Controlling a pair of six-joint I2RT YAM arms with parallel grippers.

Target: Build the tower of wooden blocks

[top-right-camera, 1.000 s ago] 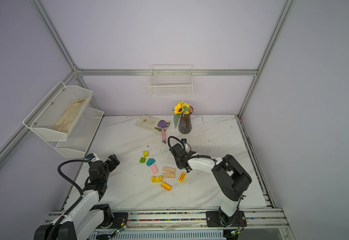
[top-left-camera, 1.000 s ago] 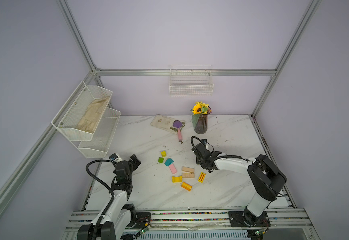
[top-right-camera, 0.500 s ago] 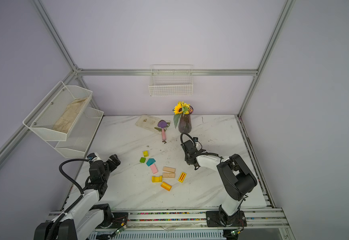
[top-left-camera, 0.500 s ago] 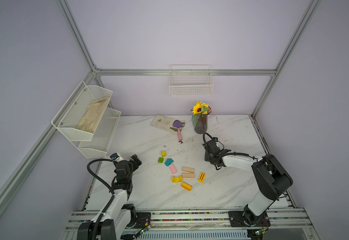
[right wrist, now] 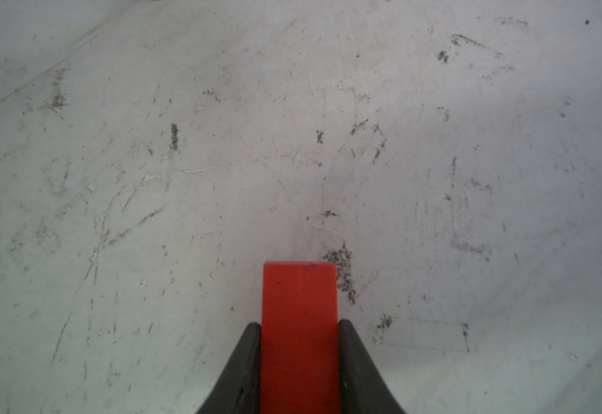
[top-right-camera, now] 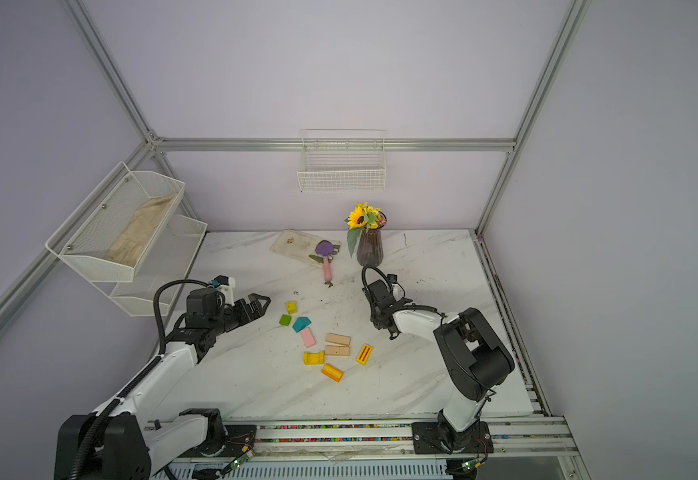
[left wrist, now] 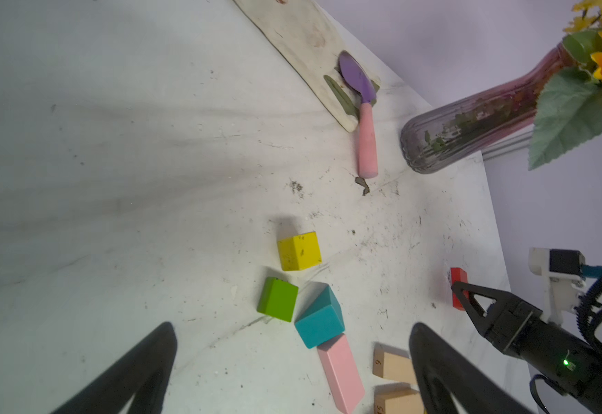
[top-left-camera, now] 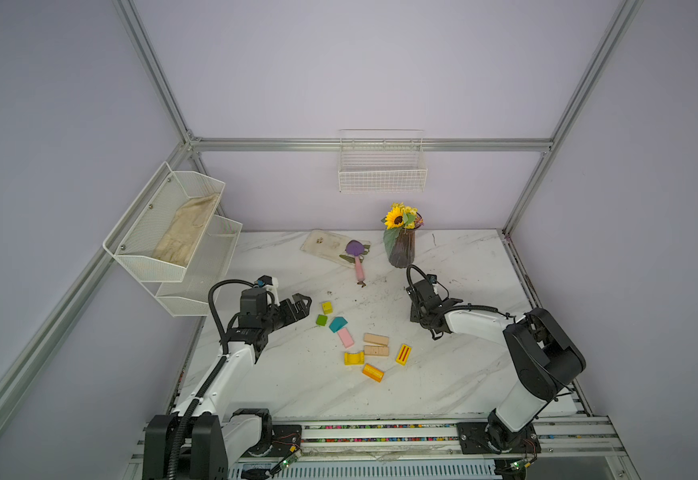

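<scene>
My right gripper is shut on a red block, held just above the bare marble; in the left wrist view the red block sticks out past the right gripper's fingertip. From above, the right gripper points down right of the loose wood blocks. They lie singly: yellow cube, green cube, teal block, pink bar, two tan bars, yellow arch, orange block, striped yellow block. My left gripper hangs open, left of the cubes. No tower is in view.
A dark ribbed vase with a sunflower stands behind the right gripper. A purple scoop with a pink handle lies on a pale board. A white wire shelf hangs at the left wall, a basket on the back wall.
My right gripper has carried the red block to the right, away from the loose blocks. My left arm has reached forward toward the yellow and green cubes, still open.
</scene>
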